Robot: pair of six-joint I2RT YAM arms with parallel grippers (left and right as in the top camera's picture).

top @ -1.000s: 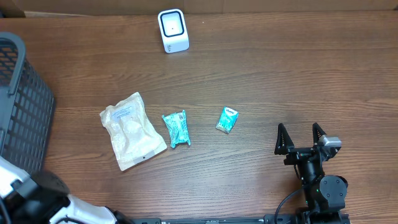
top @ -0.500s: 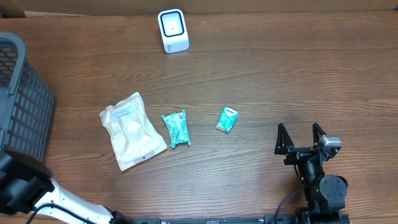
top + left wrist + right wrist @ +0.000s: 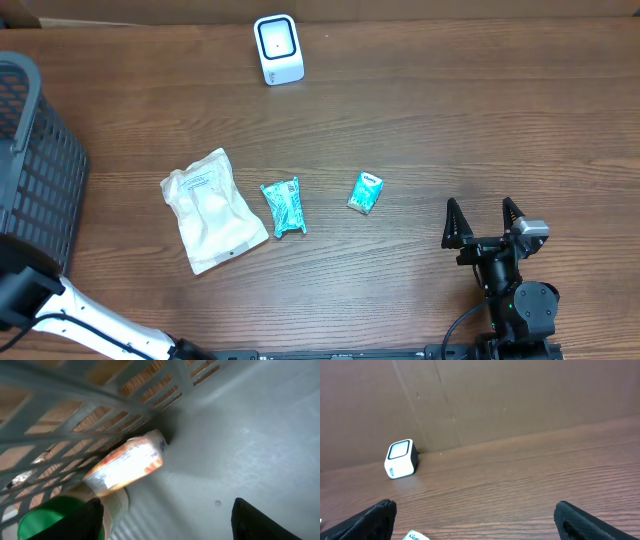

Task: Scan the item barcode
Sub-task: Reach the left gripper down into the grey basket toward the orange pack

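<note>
Left arm slid mostly off-frame, left end effector spread, tips cropped, right end effector wide

Overhead: even, diffuse light on the table; only faint soft shadows at the pouch edges; sharp throughout.
Left wrist: blurred and soft; orange-white packet blown out by glare, dark shadow just behind it on the grey basket floor.
Right wrist: dimmer, warm; wood grain crisp mid-frame, right gripper fingers dark, out of focus at lower corners.
</note>
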